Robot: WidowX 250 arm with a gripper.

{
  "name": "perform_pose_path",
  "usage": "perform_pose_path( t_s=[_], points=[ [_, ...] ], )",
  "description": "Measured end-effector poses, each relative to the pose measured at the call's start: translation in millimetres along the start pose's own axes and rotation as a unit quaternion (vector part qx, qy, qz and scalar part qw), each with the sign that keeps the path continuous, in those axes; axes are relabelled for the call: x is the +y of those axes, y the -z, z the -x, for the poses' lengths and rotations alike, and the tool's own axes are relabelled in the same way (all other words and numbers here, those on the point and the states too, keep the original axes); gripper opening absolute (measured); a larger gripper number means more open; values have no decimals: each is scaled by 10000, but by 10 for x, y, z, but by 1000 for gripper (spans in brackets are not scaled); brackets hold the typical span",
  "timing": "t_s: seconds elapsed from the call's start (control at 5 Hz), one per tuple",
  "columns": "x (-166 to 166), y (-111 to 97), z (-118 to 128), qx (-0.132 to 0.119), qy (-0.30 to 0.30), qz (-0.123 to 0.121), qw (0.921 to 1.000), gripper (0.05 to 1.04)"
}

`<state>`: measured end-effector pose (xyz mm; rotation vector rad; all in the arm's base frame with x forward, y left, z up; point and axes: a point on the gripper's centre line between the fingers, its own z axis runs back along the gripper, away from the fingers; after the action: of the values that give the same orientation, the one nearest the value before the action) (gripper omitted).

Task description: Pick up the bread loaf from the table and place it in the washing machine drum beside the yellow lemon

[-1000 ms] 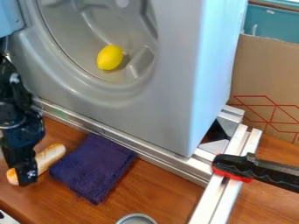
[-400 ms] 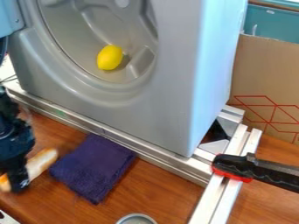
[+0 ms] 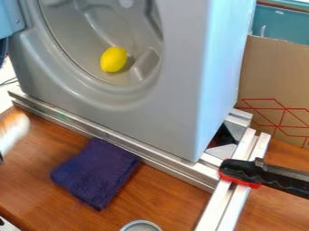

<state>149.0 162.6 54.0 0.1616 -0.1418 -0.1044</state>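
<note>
Sliver of end effector (image 3: 1,158) showed at left edge near blurred bread roll (image 3: 12,128); could not tell opening or grip. Purple cloth (image 3: 96,173) lay on tabletop (image 3: 163,194).

Yellow lemon (image 3: 113,59) inside the grey washing machine (image 3: 181,90).
I record a blurred bread roll (image 3: 13,130) at the left edge near my gripper (image 3: 1,158); a purple cloth (image 3: 96,173) lies on the wooden table (image 3: 175,198).

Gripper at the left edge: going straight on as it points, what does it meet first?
Probably the wooden tabletop, if the gripper points down there. It's cut off by the picture's edge, so heading and height are unclear.
</note>
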Motion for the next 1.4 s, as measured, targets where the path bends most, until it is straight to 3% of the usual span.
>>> perform_pose_path(
  t_s=[0.2,0.4,0.6,0.8,1.0,1.2,1.4],
  points=[
    [5,-434,-175,-503,-297,48,9983,696],
    [32,-729,-521,-827,-673,166,9942,696],
    [49,-863,-897,-1025,-1003,181,9895,696],
    [88,-746,-1249,-1069,-1466,233,9831,696],
    [129,-645,-1508,-1045,-1621,3,9812,696],
    [128,-487,-1620,-912,-1701,-174,9811,696],
    [51,-392,-1767,-851,-1625,-164,9829,696]
  ],
)
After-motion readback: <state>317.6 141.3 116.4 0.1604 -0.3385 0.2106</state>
